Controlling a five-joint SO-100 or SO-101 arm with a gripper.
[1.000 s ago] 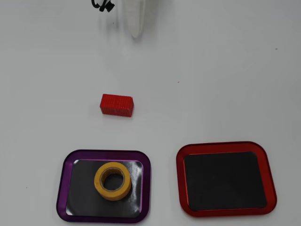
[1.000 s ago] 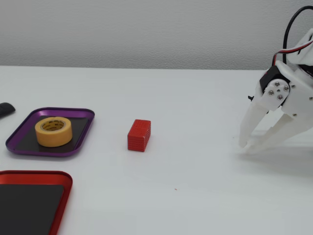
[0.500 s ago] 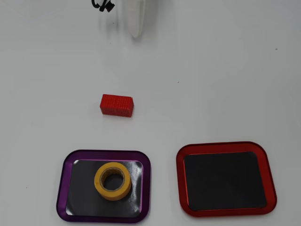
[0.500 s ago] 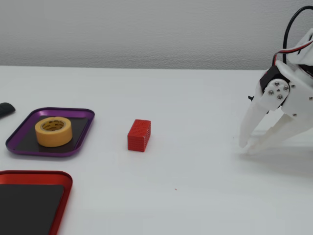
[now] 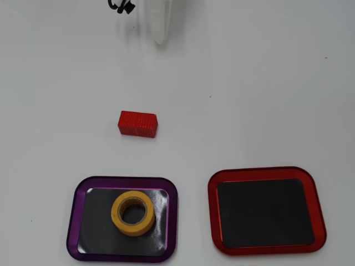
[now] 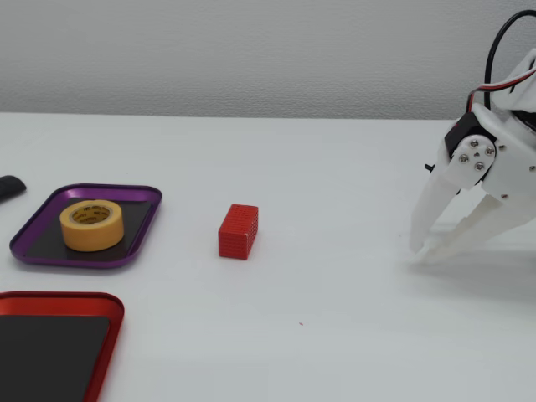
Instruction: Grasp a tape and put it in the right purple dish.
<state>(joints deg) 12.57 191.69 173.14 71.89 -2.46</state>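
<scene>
Cropped overhead, gripper (image 6: pixel 425 249) cut off sideways too.

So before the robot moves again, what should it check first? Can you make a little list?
1. Tape inside the purple dish: ok, it lies flat on the dark inner surface.
2. Gripper empty: ok, nothing between the fingers.
3. Gripper away from both dishes: ok, it sits far across the table.
4. Red block out of the dishes: ok, it stands alone on the table.
5. Red dish empty: ok.
6. Gripper fully shut: cannot tell, fingertips close together.
</scene>
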